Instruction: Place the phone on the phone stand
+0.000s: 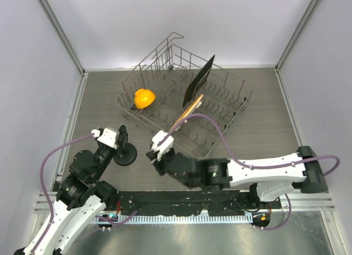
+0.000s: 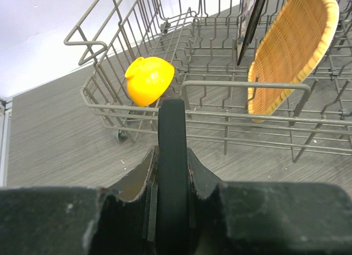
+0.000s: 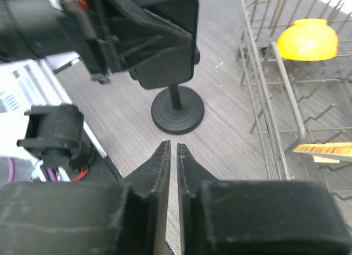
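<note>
Gripping the phone (image 2: 172, 120) edge-on, the left pincer (image 2: 172, 156) is clamping it between both fingers, the slab standing upright and poking out past the tips. In the right wrist view the phone is hanging directly over the stand (image 3: 177, 110), whose disc base is sitting on the surface (image 3: 225, 123) just beside the rack (image 3: 286, 90). The stem is running up to the phone's lower edge; whether the phone is resting in the clip I cannot tell, since the phone is hiding the clip. The right pincer (image 3: 173, 153) is closed on nothing, hovering near the base and pointing toward it.

Judging by this, the step in hand is seating the phone, and the task is looking close to done but not finished. Doing it well is likely calling for a slow descent, with the phone's lower edge square to the clip and its face leaning to match the angled arm. The base is looking light, so a sideways push may be sliding or tipping it; the empty pincer could be steadying the disc. Letting go is best left until the stand is carrying the weight; then the fingers should be opening gently and backing straight off, not dragging the phone along.
</note>
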`<state>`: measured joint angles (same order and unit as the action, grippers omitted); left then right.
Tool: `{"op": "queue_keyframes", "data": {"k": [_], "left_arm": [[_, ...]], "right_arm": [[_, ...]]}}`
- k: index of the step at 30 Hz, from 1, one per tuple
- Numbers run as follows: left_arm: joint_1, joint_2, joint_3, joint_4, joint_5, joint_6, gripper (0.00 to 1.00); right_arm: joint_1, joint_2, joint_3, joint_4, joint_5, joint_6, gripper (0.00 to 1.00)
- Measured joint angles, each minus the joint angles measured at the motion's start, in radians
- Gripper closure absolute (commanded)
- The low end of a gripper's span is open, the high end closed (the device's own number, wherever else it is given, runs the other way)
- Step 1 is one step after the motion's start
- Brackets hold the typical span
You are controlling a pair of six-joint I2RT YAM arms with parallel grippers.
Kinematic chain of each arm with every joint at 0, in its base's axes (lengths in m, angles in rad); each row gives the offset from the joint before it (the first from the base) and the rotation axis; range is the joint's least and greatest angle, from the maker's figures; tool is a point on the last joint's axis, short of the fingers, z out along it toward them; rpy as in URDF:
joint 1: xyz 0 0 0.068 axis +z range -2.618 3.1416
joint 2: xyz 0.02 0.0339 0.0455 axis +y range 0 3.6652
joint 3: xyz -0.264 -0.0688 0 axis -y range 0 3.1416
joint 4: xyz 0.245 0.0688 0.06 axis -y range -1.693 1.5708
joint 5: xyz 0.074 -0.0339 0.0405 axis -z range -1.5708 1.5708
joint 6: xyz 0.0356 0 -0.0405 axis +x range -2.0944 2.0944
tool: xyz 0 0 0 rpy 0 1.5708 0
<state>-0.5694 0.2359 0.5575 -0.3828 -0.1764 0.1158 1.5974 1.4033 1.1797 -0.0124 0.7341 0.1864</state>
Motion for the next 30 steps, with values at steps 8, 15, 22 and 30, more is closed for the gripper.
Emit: {"op": "queue_keyframes", "data": {"k": [8, 15, 22, 30], "left_arm": [[0.001, -0.071, 0.001, -0.047, 0.124, -0.042, 1.00], [0.003, -0.094, 0.016, -0.087, 0.383, -0.048, 1.00], [0.002, -0.032, 0.056, -0.104, 0.674, -0.097, 1.00], [0.002, 0.015, 0.060, -0.084, 0.769, -0.091, 0.99]], "right_arm": [[-0.330, -0.177, -0.206, 0.052, -0.674, -0.079, 0.35], [-0.461, -0.092, -0.185, 0.129, -1.047, -0.127, 0.30], [-0.472, -0.027, -0.162, 0.141, -1.199, -0.177, 0.28], [-0.483, -0.020, -0.145, 0.143, -1.275, -0.217, 0.32]]}}
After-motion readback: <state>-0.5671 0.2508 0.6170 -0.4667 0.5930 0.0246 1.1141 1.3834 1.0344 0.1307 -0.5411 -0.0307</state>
